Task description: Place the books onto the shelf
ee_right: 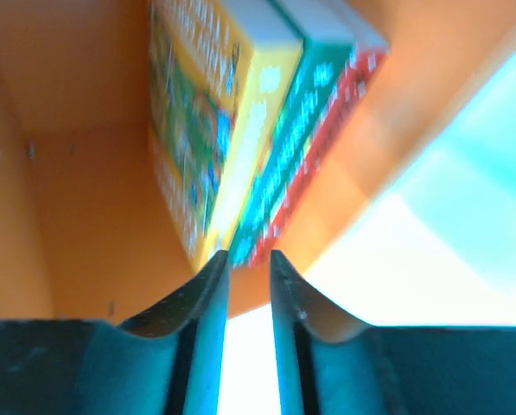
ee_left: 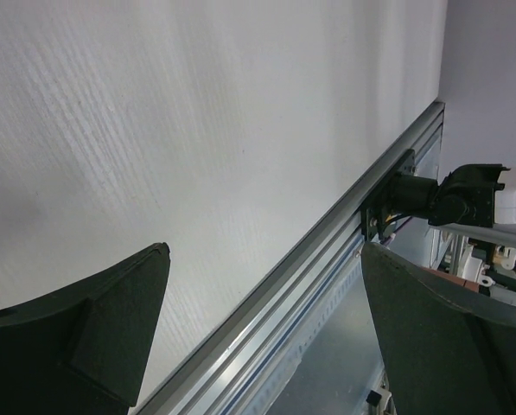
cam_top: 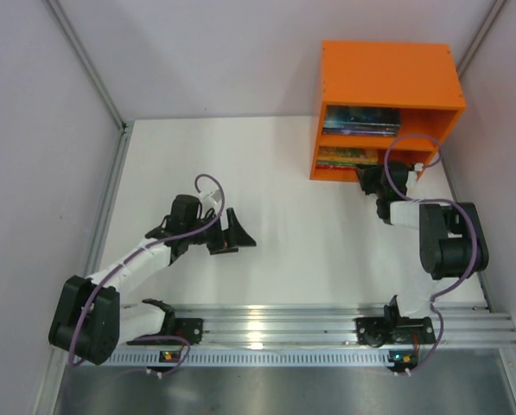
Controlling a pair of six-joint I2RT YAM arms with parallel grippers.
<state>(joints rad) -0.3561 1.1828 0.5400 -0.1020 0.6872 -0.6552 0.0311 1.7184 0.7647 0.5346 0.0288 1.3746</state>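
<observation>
The shelf looks like wood under smooth, flat orange paint, and the books in it have glossy printed paper covers. The table is matt white with a faint grain, edged by a bright, brushed metal rail. The left gripper has dull black plastic fingers.

Flat white matte worktop, brightly and evenly lit. Boxed in by plain pale lilac-grey wall panels behind and at both sides, joined by slim grey metal corner posts. Along the near edge, ribbed silver aluminium rail, then brushed steel sheet.
</observation>
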